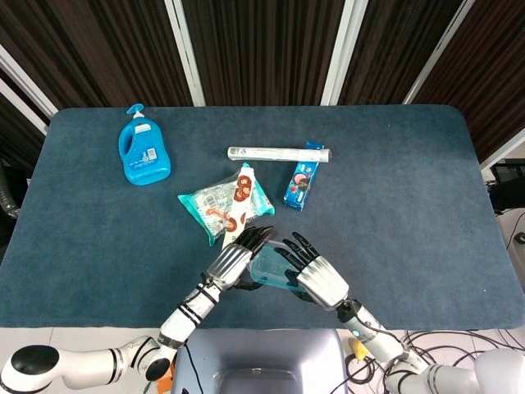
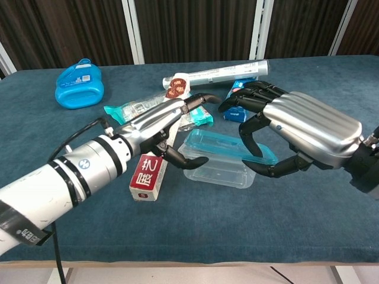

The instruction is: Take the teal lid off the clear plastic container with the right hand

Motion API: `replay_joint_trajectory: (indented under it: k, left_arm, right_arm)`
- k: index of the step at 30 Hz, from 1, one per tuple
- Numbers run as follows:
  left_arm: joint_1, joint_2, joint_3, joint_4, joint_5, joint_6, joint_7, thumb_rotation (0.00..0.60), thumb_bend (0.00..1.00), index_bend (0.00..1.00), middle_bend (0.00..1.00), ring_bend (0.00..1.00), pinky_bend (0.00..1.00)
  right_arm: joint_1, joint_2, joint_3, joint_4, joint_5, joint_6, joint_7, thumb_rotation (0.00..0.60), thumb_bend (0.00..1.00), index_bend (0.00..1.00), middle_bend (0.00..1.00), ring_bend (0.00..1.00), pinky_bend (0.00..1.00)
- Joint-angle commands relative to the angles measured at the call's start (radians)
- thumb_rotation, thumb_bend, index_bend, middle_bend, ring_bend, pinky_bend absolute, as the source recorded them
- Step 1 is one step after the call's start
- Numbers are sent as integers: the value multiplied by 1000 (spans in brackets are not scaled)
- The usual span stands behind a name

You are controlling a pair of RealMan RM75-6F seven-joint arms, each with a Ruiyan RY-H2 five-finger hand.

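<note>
Right robot hand (image 2: 296, 133) grips the teal lid (image 2: 228, 145), tilted up off the clear plastic container (image 2: 216, 173). Left robot hand (image 2: 172, 127) holds the container's left end near the front of the blue surface (image 2: 308, 201), beside a red box (image 2: 148, 176).

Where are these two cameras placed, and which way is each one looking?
Head view: high up, looking steeply down at the table; both forearms, left hand and right hand show.
Chest view: low at the near edge, facing across the table; the left hand and right hand loom large.
Shared: both hands at the clear plastic container, its teal lid tilted, and the blue bottle.
</note>
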Motion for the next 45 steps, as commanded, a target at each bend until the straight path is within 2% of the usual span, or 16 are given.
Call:
replay_joint_trajectory:
  k: [1, 7, 11, 15, 20, 23, 25, 27, 29, 31, 34, 36, 42, 45]
  left_arm:
    - [6, 19, -5, -6, 4, 11, -11, 600, 289, 0, 0, 0, 31]
    - [33, 108, -2, -45, 10, 35, -23, 600, 300, 0, 0, 0, 29]
    - [62, 203, 35, -90, 43, 53, -17, 600, 304, 0, 0, 0, 28]
    - [91, 307, 81, -142, 97, 84, 3, 600, 305, 0, 0, 0, 8]
    - [130, 393, 119, -178, 126, 118, -9, 600, 305, 0, 0, 0, 6]
    - [138, 406, 127, -163, 128, 119, -14, 600, 304, 0, 0, 0, 6]
    - [140, 408, 127, -159, 124, 117, -22, 600, 303, 0, 0, 0, 6]
    - [141, 410, 129, -153, 127, 115, -20, 600, 304, 0, 0, 0, 6]
    - [144, 412, 133, -149, 133, 117, -16, 600, 303, 0, 0, 0, 6]
    - [148, 415, 136, -147, 138, 122, -16, 600, 304, 0, 0, 0, 6]
    - [153, 421, 137, -142, 142, 128, -18, 600, 304, 0, 0, 0, 6]
    - [154, 426, 137, -140, 141, 127, -16, 600, 303, 0, 0, 0, 6]
    - [157, 449, 138, -166, 133, 115, -13, 600, 304, 0, 0, 0, 6]
    - [161, 474, 144, -195, 134, 110, -5, 600, 304, 0, 0, 0, 6]
  right_arm:
    - [-5, 24, 1, -21, -11, 21, -2, 600, 434, 732, 178, 82, 0]
    - [-26, 106, 5, -51, -26, 79, -19, 600, 434, 732, 180, 83, 0]
    - [-48, 166, 17, -27, -1, 100, -24, 600, 434, 727, 180, 83, 0]
    - [-69, 185, 29, 59, 65, 71, 6, 600, 434, 723, 180, 83, 0]
    - [-78, 133, 33, 218, 147, -22, 71, 600, 434, 678, 180, 83, 0]
    - [-80, 83, 32, 271, 176, -64, 98, 600, 434, 591, 178, 81, 0]
    - [-80, 57, 28, 292, 177, -71, 91, 600, 434, 470, 158, 68, 0]
    - [-81, 34, 20, 306, 178, -86, 71, 600, 434, 309, 110, 36, 0]
    - [-82, 28, 12, 297, 176, -96, 58, 600, 400, 141, 56, 7, 0]
    - [-86, 37, 9, 272, 177, -95, 49, 600, 294, 19, 12, 0, 0]
    - [-93, 65, 7, 223, 178, -87, 38, 600, 173, 0, 0, 0, 0]
    - [-96, 98, 2, 174, 177, -92, 17, 600, 129, 0, 0, 0, 0]
    - [-95, 204, -16, 8, 178, -132, -41, 600, 47, 0, 0, 0, 0]
    - [-92, 280, -42, -92, 171, -165, -59, 600, 29, 0, 0, 0, 0]
